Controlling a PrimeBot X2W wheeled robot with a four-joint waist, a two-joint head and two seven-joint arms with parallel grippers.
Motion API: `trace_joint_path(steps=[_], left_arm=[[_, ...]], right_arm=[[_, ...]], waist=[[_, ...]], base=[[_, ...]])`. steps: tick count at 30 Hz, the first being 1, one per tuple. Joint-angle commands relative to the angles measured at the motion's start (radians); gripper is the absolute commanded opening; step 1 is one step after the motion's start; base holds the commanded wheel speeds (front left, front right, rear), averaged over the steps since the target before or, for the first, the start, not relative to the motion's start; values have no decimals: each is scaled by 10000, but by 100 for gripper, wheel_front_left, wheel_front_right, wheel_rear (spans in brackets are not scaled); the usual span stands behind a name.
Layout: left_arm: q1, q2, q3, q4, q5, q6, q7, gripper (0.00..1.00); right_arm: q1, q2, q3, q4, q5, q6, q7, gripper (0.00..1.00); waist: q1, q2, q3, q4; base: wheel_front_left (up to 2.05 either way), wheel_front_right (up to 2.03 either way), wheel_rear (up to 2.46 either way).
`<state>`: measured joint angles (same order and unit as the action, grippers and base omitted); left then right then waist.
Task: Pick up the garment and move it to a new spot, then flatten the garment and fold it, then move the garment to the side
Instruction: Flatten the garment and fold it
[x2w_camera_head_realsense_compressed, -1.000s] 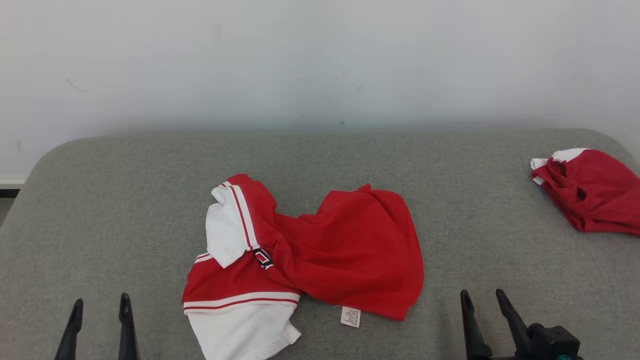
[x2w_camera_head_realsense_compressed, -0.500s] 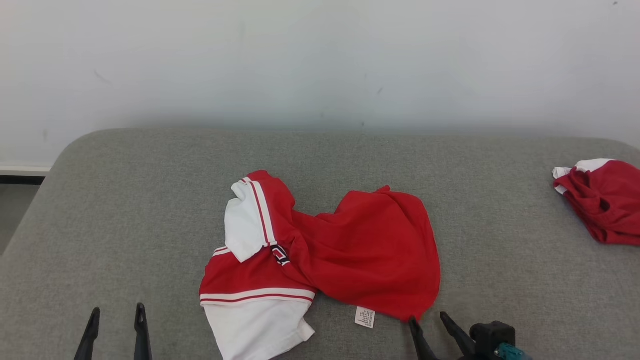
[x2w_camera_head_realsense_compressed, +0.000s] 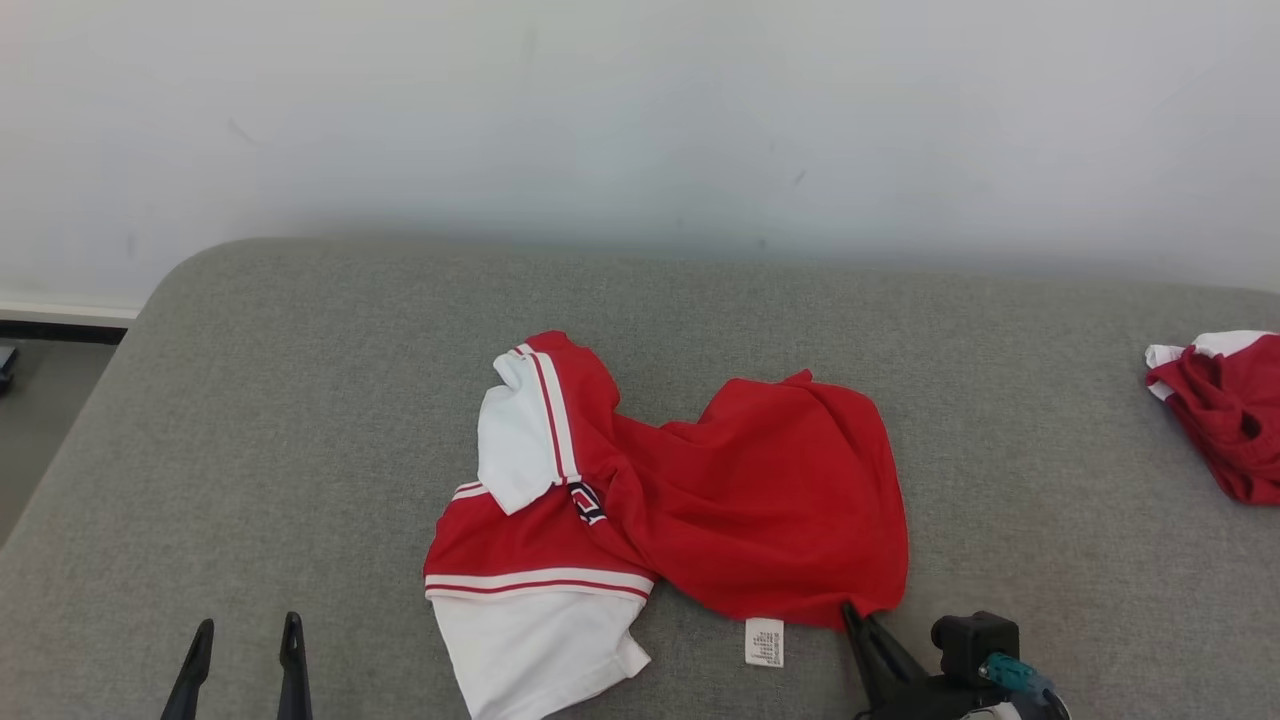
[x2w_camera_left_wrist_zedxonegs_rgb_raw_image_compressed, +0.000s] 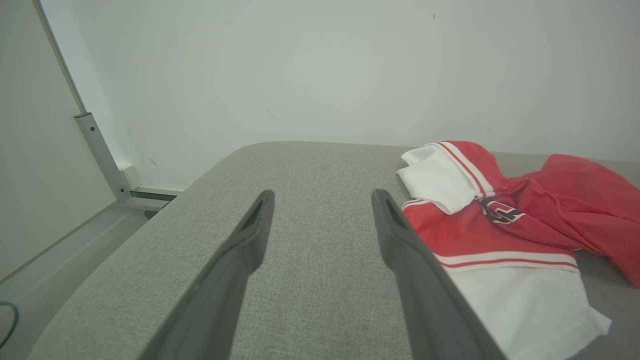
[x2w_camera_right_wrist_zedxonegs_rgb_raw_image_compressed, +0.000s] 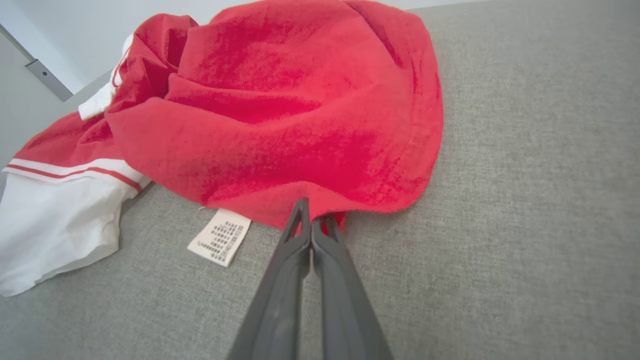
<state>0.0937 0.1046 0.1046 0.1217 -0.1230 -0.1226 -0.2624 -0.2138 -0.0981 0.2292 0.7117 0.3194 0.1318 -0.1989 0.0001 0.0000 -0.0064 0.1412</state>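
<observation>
Right wrist view has my right hand (x2w_camera_right_wrist_zedxonegs_rgb_raw_image_compressed: 309, 216) pinching the red hem of the shirt (x2w_camera_right_wrist_zedxonegs_rgb_raw_image_compressed: 280, 115) at its five o'clock corner, midway across the table (x2w_camera_head_realsense_compressed: 250, 400), so I should lift slowly, checking the thin bite holds.

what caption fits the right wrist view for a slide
The right gripper shut on the near hem of the crumpled red and white garment on the grey cushion
</observation>
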Motion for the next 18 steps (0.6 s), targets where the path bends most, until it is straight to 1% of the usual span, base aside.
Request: trace_joint_path(steps=[1, 4, 5, 7, 10, 14, 18], left_arm=[[11, -20, 50, 23, -50, 14, -33, 100], [123, -71, 126, 2, -94, -16, -33, 100], [173, -108, 162, -21, -110, -33, -33, 100], [206, -129, 156, -14, -103, -48, -33, 100], [274, -176, 216, -66, -135, -65, -31, 100], [275, -198, 258, -91, -123, -81, -32, 100], [275, -242, 332, -132, -120, -92, -33, 100]], right_arm=[[-67, -67, 9, -9, 79, -28, -125, 0], [-13, -303, 21, -306, 7, -26, -434, 0], [179, -463, -2, -713, -8, -26, -518, 0], [467, -530, -150, -1359, 398, -26, -572, 0], [959, -1067, -373, -2512, 165, -28, -541, 0], [1876, -1439, -1007, -4166, -78, -26, 29, 0], [2913, -1514, -1731, -5928, -337, -26, 797, 0]], waist=[[-1, 0, -55, -46], [-1, 0, -151, -163], [-1, 0, -203, -250], [-1, 0, -244, -325], [-1, 0, -255, -508], [-1, 0, -189, -761], [-1, 0, -123, -968]], base=[[0, 0, 0], [0, 0, 0], [0, 0, 0], [0, 0, 0], [0, 0, 0], [0, 0, 0], [0, 0, 0]])
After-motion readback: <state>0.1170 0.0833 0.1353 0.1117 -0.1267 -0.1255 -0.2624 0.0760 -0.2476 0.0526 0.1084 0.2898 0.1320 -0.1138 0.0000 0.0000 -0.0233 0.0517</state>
